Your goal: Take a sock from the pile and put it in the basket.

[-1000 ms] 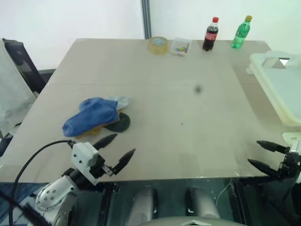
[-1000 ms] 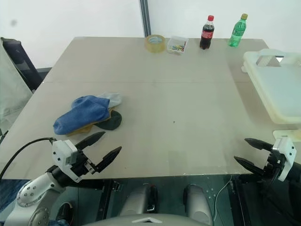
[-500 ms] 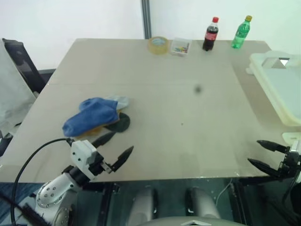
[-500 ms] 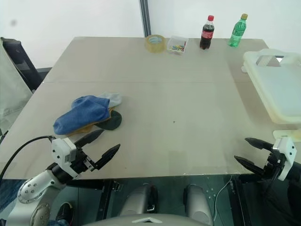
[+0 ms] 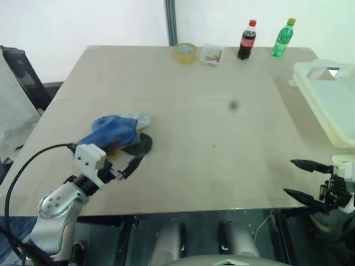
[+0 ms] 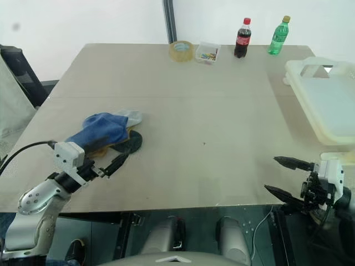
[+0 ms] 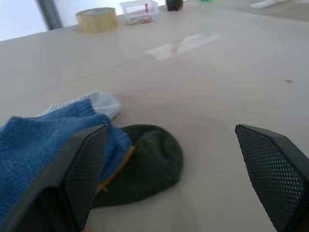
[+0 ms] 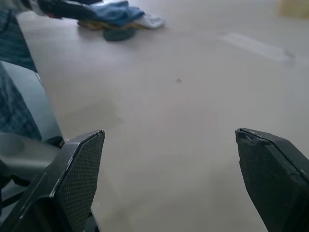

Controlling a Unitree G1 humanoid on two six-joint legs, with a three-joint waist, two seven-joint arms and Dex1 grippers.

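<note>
The blue sock [image 5: 109, 133] lies on top of the pile [image 6: 111, 136], on the table [image 5: 211, 111], well apart from the basket [image 5: 327, 100]. The left gripper [image 6: 113, 162] is just beside the pile, fingers spread and empty. The right gripper [image 5: 302, 179] is near the basket, fingers also spread, grasping nothing.

blue sock [image 5: 110, 134] topping pile [image 5: 135, 145]; cream basket [image 5: 330, 101] right

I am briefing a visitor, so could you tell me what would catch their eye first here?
The bright blue sock on the pile, on the table's left half, with the open left pincer just before it. Next, the cream basket at the right edge.
</note>
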